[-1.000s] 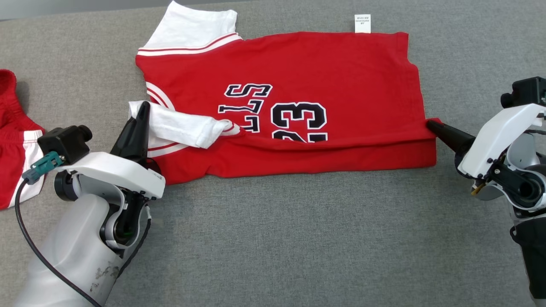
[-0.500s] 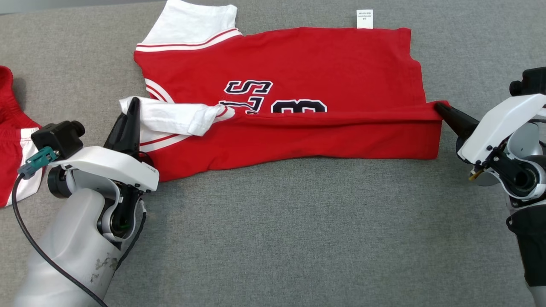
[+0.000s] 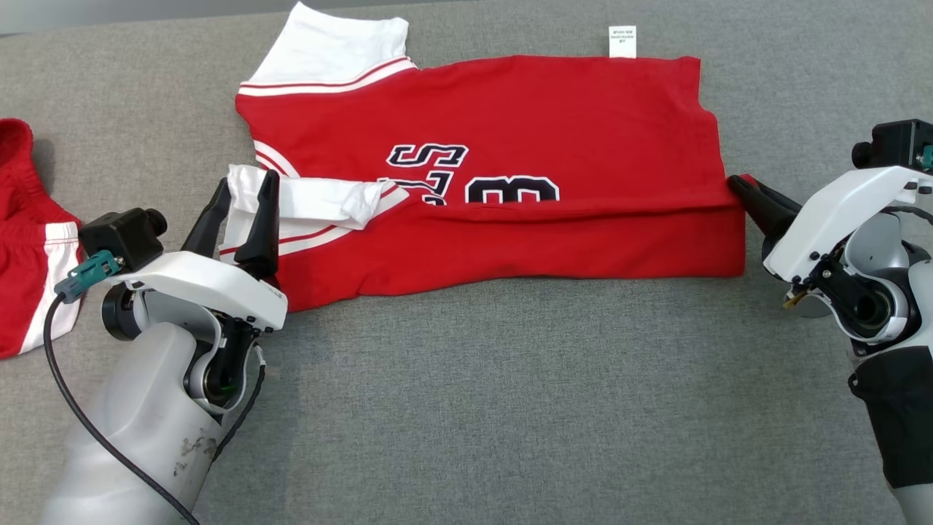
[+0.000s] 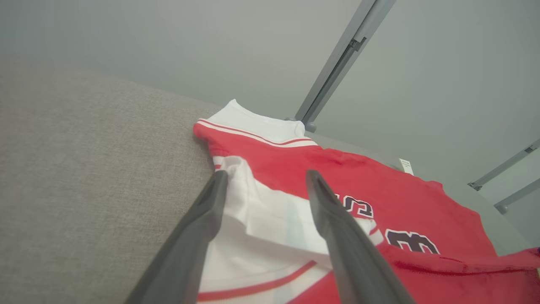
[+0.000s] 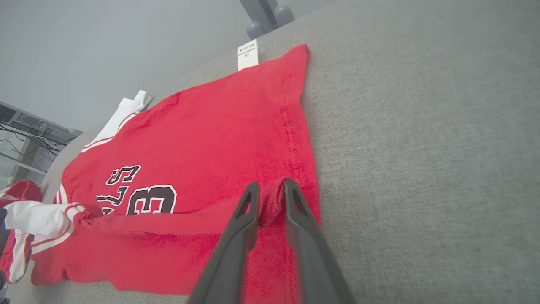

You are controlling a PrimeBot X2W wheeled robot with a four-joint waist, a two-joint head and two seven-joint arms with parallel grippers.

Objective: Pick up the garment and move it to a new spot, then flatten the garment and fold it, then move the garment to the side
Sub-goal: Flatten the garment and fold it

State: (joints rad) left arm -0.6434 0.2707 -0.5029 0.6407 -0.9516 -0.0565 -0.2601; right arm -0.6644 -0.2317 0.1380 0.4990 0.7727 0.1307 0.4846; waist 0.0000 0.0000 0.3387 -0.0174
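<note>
The jaws of the left gripper point(image 3: 246, 182) are seen parted, and the folded-in white sleeve point(image 3: 313, 208) is straddled by them, not pinched. The jaws of the right gripper point(image 3: 740, 188) are closed on a pinch of the doubled hem corner. Between the two, the red cloth jersey with white sleeves and dark lettering point(image 3: 547, 109) is laid on the grey fabric surface point(image 3: 510, 401). Its long axis runs left to right from one gripper to the other, and its near edge is turned up over the lettering. The sleeve end is judged nearer the left arm, so any regrasp there would be made straight ahead of it.
</note>
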